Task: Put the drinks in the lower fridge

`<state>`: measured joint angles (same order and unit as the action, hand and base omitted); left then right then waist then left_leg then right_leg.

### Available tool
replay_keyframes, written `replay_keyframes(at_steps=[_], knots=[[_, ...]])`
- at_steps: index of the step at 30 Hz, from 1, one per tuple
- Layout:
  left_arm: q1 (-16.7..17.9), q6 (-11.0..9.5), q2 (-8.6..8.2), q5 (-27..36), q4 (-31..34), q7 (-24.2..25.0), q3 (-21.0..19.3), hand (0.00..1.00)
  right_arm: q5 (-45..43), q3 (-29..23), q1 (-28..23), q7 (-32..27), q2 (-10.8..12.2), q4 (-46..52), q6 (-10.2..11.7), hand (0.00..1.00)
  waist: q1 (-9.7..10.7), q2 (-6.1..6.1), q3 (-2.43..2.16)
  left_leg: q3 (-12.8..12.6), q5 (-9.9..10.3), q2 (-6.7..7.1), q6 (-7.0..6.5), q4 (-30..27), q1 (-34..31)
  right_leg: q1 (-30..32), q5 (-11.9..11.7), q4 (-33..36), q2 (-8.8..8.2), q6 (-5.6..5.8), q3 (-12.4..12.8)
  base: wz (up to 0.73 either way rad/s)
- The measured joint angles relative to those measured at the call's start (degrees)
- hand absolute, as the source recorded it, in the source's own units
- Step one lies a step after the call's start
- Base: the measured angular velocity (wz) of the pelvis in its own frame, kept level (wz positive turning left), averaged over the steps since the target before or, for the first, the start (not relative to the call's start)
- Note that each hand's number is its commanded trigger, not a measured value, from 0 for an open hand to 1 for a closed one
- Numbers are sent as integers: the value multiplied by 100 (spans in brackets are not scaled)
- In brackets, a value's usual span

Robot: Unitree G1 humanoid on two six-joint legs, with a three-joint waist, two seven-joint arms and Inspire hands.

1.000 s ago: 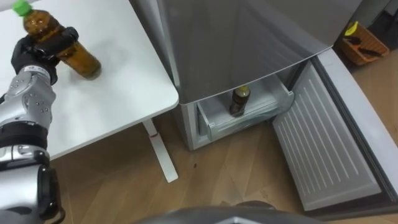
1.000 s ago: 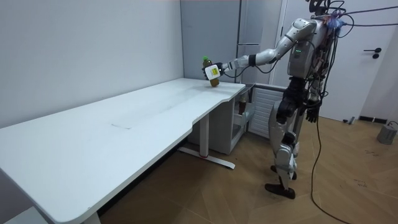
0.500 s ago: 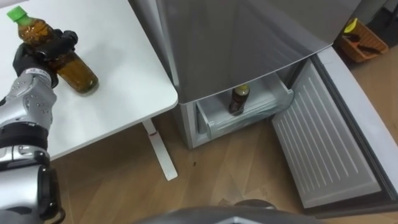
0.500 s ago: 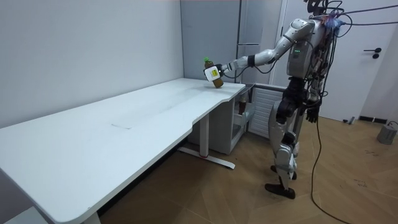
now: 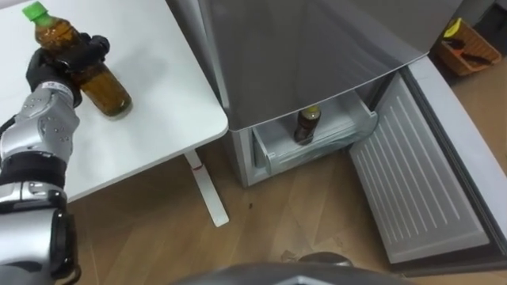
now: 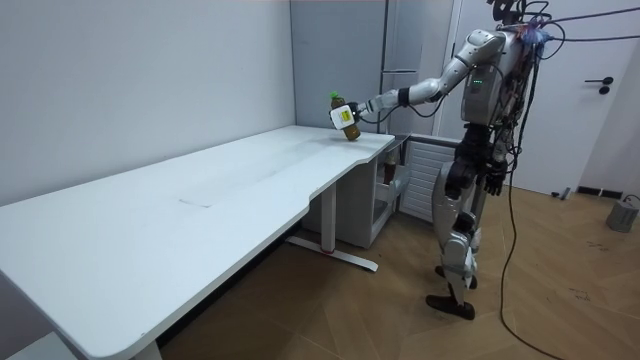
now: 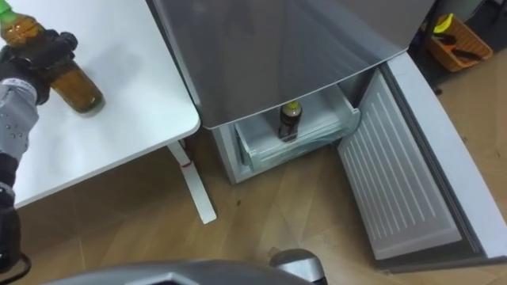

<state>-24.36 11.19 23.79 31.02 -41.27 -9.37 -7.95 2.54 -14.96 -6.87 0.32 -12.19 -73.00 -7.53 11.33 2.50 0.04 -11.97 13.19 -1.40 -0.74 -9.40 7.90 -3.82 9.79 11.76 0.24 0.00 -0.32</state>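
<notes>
One-handed, grips the tilted bottle (image 5: 101,85) in curled left hand (image 5: 65,62); may slip while swinging toward the lower fridge (image 5: 277,150)

The left hand (image 5: 57,68) is holding a bottle (image 5: 105,89) over the table (image 5: 158,103), left of the fridge (image 5: 317,47); another bottle (image 5: 306,125) is standing in its open drawer (image 5: 333,143).

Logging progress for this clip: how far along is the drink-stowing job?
Done: lower fridge door open, one dark bottle standing in its drawer. In hand: left hand curled round a green-capped bottle, tilted over the table. Left: carrying that bottle to the drawer. Right hand hangs by the hip.
</notes>
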Motion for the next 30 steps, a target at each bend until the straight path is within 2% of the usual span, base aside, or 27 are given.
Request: replay_keyframes(at_steps=[3, 5, 8, 9, 12, 14, 18, 21, 24, 27, 29, 30], knots=[[21, 0, -111, -87, 298, -2, 64, 100, 45, 110, 43, 9, -2, 22, 14, 0, -101, 7, -2, 48, -1, 0, -1, -8, -37, 18, 0, 2, -2, 0, -52, 8], [251, 3, -173, -144, 822, 0, 62, 100, 43, 133, 95, 27, -2, 22, 33, 0, -145, 8, -3, 82, -2, 3, -1, -10, -39, 26, 0, 0, -2, 0, -67, 6], [705, 2, -399, -202, 1827, 112, 74, 100, 124, 222, 135, -2, 43, 209, 75, 0, -263, 11, -6, 131, -4, 5, -2, -42, -33, 2, 0, -5, -15, 0, -131, 7], [746, 2, -440, -203, 1927, 121, 75, 100, 160, 249, 152, -2, 61, 235, 125, 0, -294, 10, -6, 135, -4, 5, -2, -43, -33, -4, 0, -10, -16, 0, -140, 4], [965, 1, -709, -200, 2367, 129, 75, 100, 348, 259, 218, 86, 146, 337, 296, 0, -371, -3, -8, 177, -4, 4, -1, -61, -31, -38, 0, -17, -27, 0, -187, 9], [1206, 1, -789, -179, 2713, 158, 89, 100, 542, 451, 302, 208, 160, 344, 317, 0, -392, -37, 4, 294, -5, 6, -1, -104, -44, -86, 1, -22, -39, -1, -289, 21], [1579, 0, -979, -285, 3394, 174, 152, 100, 568, 698, 302, 237, 219, 455, 330, 0, -410, -121, -7, 433, -5, 19, -1, -216, -172, -115, 2, -119, -71, -5, -437, 20], [1759, 0, -1159, -310, 3768, 267, 156, 100, 561, 761, 306, 237, 348, 453, 355, 0, -565, -160, -23, 454, -6, 23, -1, -244, -222, -103, 7, -118, -78, -14, -484, 11], [1952, -22, -1179, -315, 4071, 288, 163, 100, 550, 916, 351, 238, 373, 432, 403, 0, -631, -175, -18, 510, -15, 23, -13, -241, -222, -127, 11, -118, -99, -14, -538, 8], [2104, -72, -1182, -297, 4333, 387, 252, 100, 654, 1059, 376, 240, 370, 421, 460, 0, -744, -245, 8, 601, -25, 25, -21, -248, -268, -112, 13, -124, -117, -12, -614, 12], [2211, -73, -1273, -264, 4483, 471, 263, 100, 728, 1157, 393, 240, 372, 427, 461, 0, -847, -269, 5, 608, -26, 28, -21, -251, -312, -92, 13, -139, -116, -12, -616, 7], [2233, -73, -1373, -265, 4492, 512, 274, 100, 765, 1211, 399, 240, 372, 437, 460, 0, -892, -276, 2, 647, -26, 37, -22, -260, -331, -99, 14, -152, -123, -10, -636, 11]])
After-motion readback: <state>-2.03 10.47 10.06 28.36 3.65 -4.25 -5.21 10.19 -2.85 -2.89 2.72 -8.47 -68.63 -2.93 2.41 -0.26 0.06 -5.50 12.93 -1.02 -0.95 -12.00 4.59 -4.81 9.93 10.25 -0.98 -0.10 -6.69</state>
